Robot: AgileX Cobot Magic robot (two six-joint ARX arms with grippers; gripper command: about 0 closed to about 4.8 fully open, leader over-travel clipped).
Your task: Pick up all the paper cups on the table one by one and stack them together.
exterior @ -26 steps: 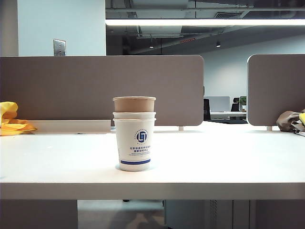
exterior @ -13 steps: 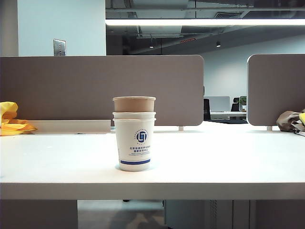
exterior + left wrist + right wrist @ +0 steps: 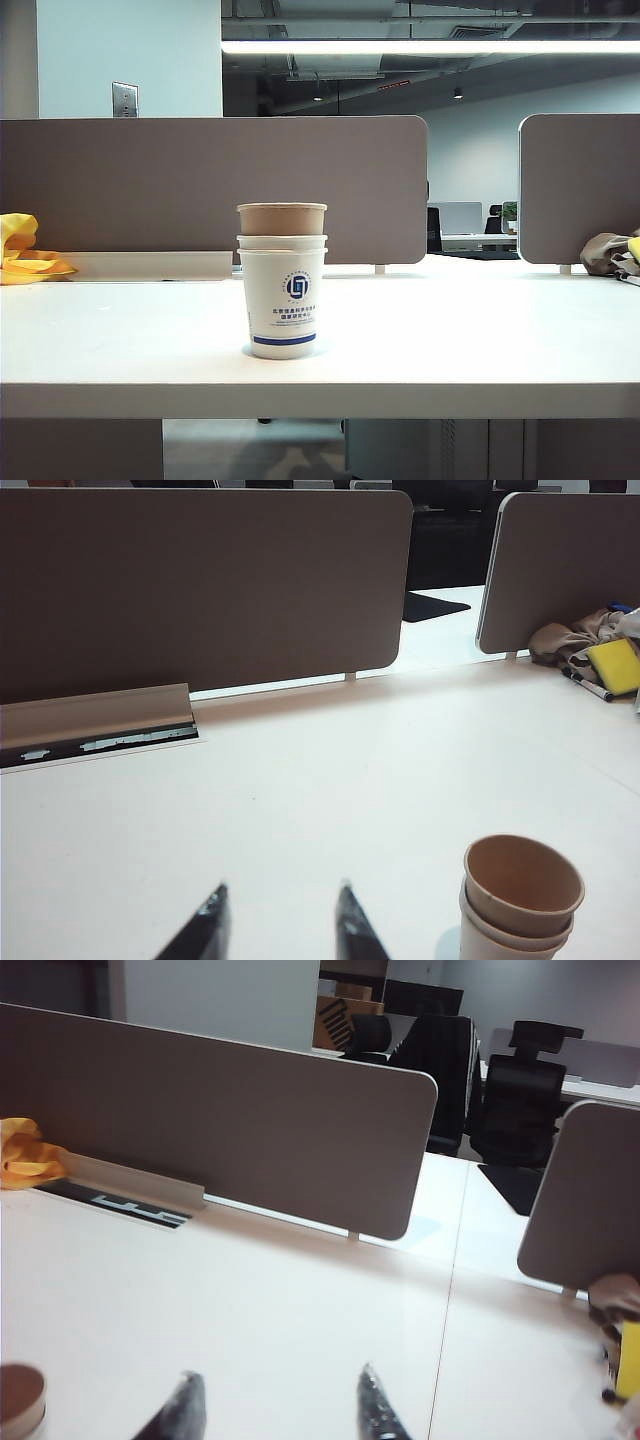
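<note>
The paper cups [image 3: 283, 280] stand nested in one upright stack on the white table [image 3: 480, 340], near its middle. The brown kraft cup [image 3: 282, 218] sits on top, above a white rim and a white cup with a blue logo. Neither arm appears in the exterior view. In the left wrist view my left gripper [image 3: 280, 892] is open with bare table between its tips, and the paper cups [image 3: 520, 895] stand apart to one side of it. My right gripper [image 3: 278, 1374] is open and holds nothing; only the brown rim [image 3: 20, 1395] shows at that frame's edge.
Grey-brown partition panels [image 3: 210, 185] run along the back of the table, with a gap between them. A yellow cloth [image 3: 25, 255] lies at the far left. A brown bundle with a yellow item [image 3: 612, 252] lies at the far right.
</note>
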